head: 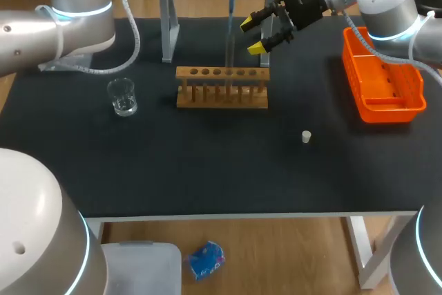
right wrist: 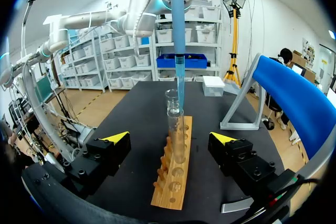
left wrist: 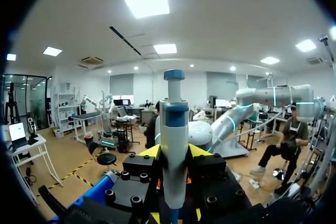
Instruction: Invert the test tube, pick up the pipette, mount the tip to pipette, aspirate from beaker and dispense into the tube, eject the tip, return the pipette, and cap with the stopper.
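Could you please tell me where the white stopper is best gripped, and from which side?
Probably grip the stopper across its round sides, straight down from above: it sits alone on the table, short, with open space all round.

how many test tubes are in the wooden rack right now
1. The test tube stands upright in a hole near the middle of the wooden rack, the pipette reaching into its mouth. None looks hidden.

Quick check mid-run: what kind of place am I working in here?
Probably a lab bench set up for liquid handling: a wooden tube rack, a glass beaker and a pipette are all in view.
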Available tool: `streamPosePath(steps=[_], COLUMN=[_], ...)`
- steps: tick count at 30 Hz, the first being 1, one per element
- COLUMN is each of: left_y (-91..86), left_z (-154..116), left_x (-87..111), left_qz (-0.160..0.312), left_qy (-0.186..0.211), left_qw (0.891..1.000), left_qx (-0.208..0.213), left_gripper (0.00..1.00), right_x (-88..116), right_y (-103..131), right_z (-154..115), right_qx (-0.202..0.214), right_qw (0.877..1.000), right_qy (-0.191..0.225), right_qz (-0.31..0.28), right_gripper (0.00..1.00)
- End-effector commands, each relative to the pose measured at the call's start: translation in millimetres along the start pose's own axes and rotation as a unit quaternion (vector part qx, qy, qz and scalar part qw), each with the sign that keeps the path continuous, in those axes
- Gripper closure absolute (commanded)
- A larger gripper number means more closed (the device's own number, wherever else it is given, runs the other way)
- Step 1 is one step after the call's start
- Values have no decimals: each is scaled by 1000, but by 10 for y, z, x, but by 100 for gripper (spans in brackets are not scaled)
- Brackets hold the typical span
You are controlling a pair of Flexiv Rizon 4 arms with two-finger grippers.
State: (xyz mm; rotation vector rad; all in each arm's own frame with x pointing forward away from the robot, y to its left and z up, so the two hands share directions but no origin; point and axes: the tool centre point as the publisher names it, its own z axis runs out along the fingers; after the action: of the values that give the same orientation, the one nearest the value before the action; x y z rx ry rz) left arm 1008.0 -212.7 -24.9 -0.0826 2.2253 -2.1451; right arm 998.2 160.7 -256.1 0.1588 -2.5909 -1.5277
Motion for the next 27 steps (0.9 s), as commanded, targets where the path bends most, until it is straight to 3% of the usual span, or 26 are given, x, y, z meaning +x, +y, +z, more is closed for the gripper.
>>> streamPosePath(steps=[1,27], left_y=[18,93], left_z=[-11,53], left_x=[11,19], left_qz=[-1,-21], left_qy=[-3,2], left_qw=[1000,1000], left_qx=[-1,9], left_gripper=[100,100], right_x=[-10,-10], right_y=[2,2], right_z=[-13,-13], right_qx=[2,2], right_qw=[1000,1000], right_qy=[3,3], right_qz=[0,0], right_gripper=[0,0])
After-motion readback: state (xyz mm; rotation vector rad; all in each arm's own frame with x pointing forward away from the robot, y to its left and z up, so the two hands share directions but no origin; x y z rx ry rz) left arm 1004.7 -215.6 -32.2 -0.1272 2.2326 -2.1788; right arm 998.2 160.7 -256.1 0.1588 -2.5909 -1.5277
